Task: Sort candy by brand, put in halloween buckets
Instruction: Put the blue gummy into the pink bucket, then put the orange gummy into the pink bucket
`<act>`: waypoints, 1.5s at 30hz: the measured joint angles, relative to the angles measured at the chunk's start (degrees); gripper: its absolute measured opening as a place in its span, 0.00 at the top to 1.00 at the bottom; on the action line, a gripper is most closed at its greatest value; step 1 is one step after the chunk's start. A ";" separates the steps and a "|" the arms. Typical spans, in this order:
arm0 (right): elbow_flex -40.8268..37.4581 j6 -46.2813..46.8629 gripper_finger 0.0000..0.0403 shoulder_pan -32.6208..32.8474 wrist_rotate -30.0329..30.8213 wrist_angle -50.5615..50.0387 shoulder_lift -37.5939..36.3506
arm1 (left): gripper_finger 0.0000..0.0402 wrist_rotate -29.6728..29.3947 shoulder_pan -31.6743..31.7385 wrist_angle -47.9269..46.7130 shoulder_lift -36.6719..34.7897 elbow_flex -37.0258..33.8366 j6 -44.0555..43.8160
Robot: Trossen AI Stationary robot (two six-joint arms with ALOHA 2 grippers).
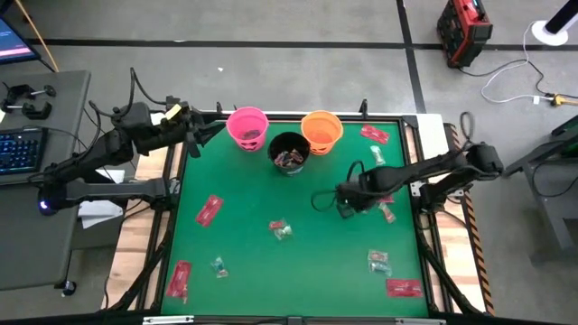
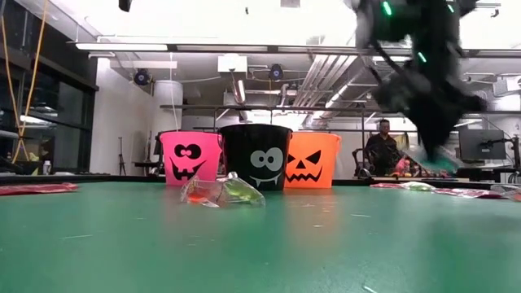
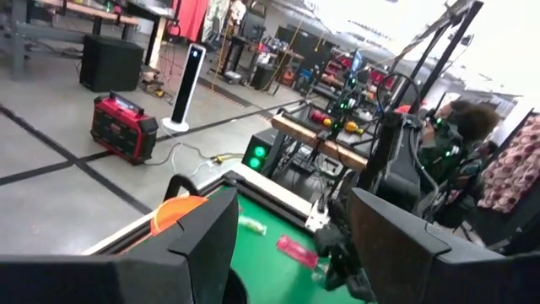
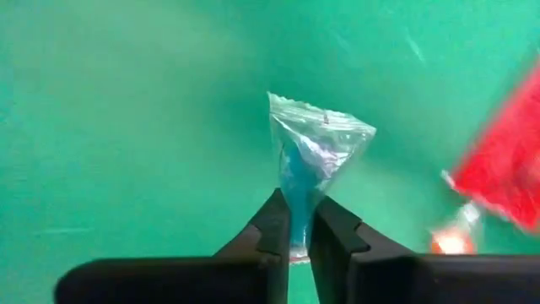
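high view: the right hand (image 1: 347, 200) hangs over the green desk (image 1: 244, 244) right of centre, below the black bucket (image 1: 289, 152); the left hand (image 1: 200, 135) waits by the pink bucket (image 1: 247, 126).

right wrist view: its fingers (image 4: 274, 230) pinch a clear blue-filled candy (image 4: 308, 165) by one thin edge (it could slip out mid-carry).

left wrist view: left hand apart, empty.
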 joint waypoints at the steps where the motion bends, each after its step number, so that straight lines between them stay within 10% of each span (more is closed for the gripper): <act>1: 2.12 -1.68 0.93 -0.44 1.21 0.27 -0.84 | 0.47 0.00 0.00 0.70 0.00 0.00 -0.19; 10: 17.95 -28.44 0.97 -7.64 12.98 25.62 -0.14 | 0.47 -0.52 0.00 6.23 0.67 -0.02 -2.26; 18: 28.61 -37.35 0.99 -18.04 2.51 50.71 16.78 | 0.47 -0.68 -2.02 12.30 3.92 -0.02 -2.56; 32: 68.42 -31.53 0.75 -25.92 -7.83 46.11 50.42 | 0.47 -0.66 -4.07 17.33 5.40 -0.02 -2.84; 45: 75.25 -30.74 0.43 -28.59 -15.32 29.13 52.10 | 0.47 -0.42 -4.07 15.70 4.50 -0.02 -0.97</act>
